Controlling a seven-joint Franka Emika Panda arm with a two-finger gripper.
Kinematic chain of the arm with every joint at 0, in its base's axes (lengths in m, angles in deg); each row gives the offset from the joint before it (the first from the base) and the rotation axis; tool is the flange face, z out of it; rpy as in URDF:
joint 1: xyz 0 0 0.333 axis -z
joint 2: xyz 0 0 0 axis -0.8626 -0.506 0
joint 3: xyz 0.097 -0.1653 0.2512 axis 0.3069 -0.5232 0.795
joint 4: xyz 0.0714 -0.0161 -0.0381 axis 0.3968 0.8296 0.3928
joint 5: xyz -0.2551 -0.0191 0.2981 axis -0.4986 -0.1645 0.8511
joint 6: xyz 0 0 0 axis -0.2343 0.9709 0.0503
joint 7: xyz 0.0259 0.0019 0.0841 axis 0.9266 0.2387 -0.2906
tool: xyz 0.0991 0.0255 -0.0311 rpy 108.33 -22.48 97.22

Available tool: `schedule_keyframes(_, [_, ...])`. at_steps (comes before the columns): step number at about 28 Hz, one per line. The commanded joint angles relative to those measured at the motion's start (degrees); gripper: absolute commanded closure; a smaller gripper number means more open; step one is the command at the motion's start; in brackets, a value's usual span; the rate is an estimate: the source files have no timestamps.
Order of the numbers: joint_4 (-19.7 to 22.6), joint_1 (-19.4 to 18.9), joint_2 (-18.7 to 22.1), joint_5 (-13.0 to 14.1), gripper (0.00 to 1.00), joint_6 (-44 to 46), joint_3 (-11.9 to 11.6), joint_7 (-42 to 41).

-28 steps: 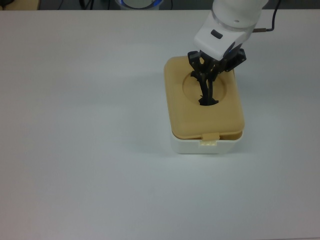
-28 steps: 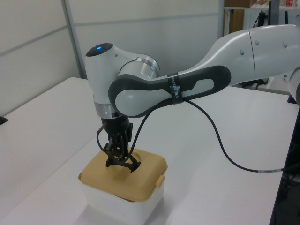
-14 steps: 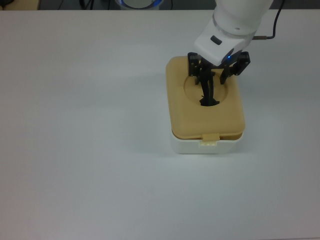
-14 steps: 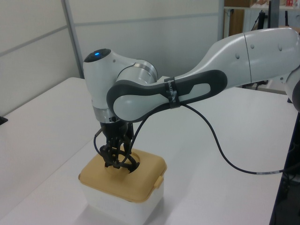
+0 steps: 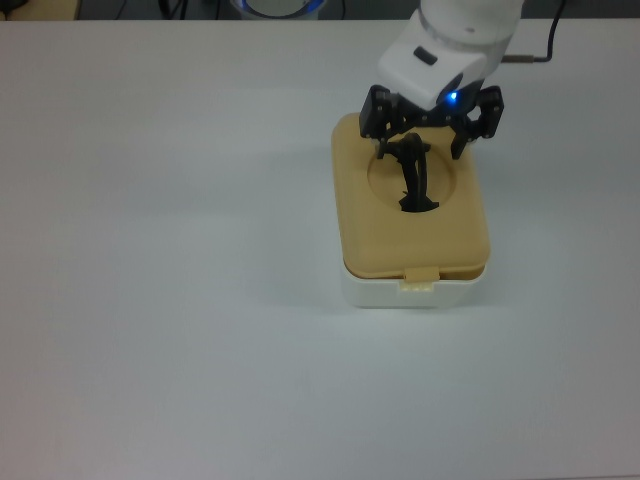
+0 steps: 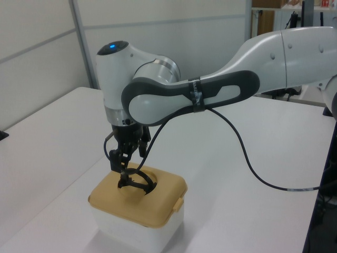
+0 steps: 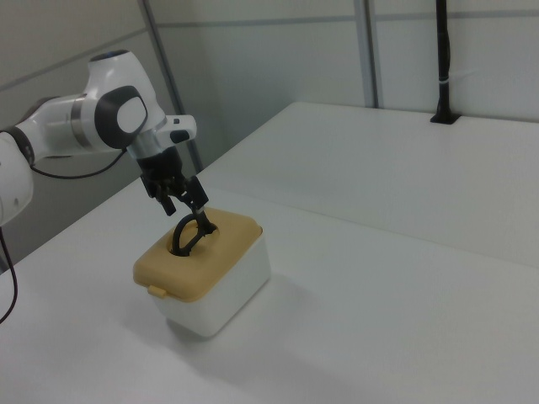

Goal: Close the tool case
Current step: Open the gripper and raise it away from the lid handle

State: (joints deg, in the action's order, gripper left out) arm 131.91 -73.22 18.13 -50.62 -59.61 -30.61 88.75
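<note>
Tool case sits on the white surface, toward the top view's right and a little above centre, with nothing else lying near it. The arm reaches in from the left view's right and bends down over the box.

Its tan lid already lies flat across the white base, edges lined up all round, and the small latch tab at the near edge in the top view hangs over the rim. Whether that tab has clicked home cannot be told.

The gripper hovers just above the lid's round recess, fingers spread wide apart and holding nothing. The black handle stands upright in the recess, rising between the spread fingers without clearly touching either.

Judging from this, the closing looks nearly or fully done, and what remains is getting clear. The risk lies with that upright handle: if the gripper travels sideways before rising, a finger could hook it and tip the lid open again or drag the light box across the surface. A downward press off-centre could also rock the lid if the latch is not seated.
</note>
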Motion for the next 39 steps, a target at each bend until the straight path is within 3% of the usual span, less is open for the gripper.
schedule_keyframes(1, [0.25,-0.36,2.51,0.13,0.0,3.58,-0.79,0.74])
schedule_keyframes(9, [-0.63,2.27,5.85,2.33,0.0,9.12,-0.96,-1.8])
schedule_keyframes(14, [-0.63,3.07,7.78,3.65,0.0,12.81,-4.38,-6.46])
schedule_keyframes(22, [-0.63,2.8,9.8,6.11,0.0,17.2,-12.38,-15.6])
schedule_keyframes(29, [-0.63,2.72,10.16,6.11,0.0,18.7,-15.37,-19.64])
schedule_keyframes(39, [-0.72,2.63,10.16,6.11,0.0,18.79,-17.57,-20.97])
